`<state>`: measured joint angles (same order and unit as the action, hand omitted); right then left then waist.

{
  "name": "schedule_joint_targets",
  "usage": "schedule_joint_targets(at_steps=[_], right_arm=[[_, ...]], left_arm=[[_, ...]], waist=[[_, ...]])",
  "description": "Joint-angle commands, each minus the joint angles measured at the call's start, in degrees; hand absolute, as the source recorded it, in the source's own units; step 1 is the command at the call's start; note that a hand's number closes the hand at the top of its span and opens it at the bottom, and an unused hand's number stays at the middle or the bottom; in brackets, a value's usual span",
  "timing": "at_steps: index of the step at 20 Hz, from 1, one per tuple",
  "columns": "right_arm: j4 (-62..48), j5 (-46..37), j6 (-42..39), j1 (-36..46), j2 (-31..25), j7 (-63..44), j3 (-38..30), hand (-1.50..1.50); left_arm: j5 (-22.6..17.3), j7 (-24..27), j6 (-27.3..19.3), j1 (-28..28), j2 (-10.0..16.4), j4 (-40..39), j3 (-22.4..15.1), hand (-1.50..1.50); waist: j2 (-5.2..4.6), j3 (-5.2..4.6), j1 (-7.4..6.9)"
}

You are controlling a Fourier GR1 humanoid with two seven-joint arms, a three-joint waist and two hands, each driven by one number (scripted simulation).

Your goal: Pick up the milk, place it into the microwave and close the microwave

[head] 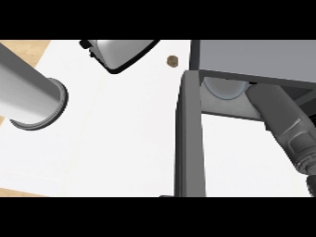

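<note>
A: Where's the milk?
B: Not plainly visible — a pale round shape [223,89] sits in the mouth of the microwave [256,60], upper right of the frame; milk or turntable, I cannot tell.
A: And the right robot hand?
B: Hidden inside; only its forearm [287,125] shows, so open or closed I cannot tell. The open door [191,139] stands edge-on just left of that arm — well apart from the grey cylinder at left.

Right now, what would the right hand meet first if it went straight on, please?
Its forearm points into the open microwave; the hand is hidden inside. Likely first: the pale round thing there, though depth is unclear.
</note>
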<state>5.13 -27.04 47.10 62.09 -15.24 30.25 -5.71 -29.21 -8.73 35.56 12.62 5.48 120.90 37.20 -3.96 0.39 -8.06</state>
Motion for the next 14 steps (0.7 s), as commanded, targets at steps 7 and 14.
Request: schedule_joint_targets(at_steps=[7,14], right_arm=[[1.5,3.6,-11.2,0.8,2.2,6.3,-3.3,-1.5],[3.0,9.6,-19.5,-0.5,4.1,11.2,-8.8,-1.5]], left_arm=[[1.9,0.4,2.8,-2.2,0.5,-2.5,-3.5,-1.5],[0.7,-1.2,5.8,-1.9,0.3,-0.6,-8.2,-1.5]], waist=[[0.55,-0.07,1.36],[1.44,-0.02,2.53]])
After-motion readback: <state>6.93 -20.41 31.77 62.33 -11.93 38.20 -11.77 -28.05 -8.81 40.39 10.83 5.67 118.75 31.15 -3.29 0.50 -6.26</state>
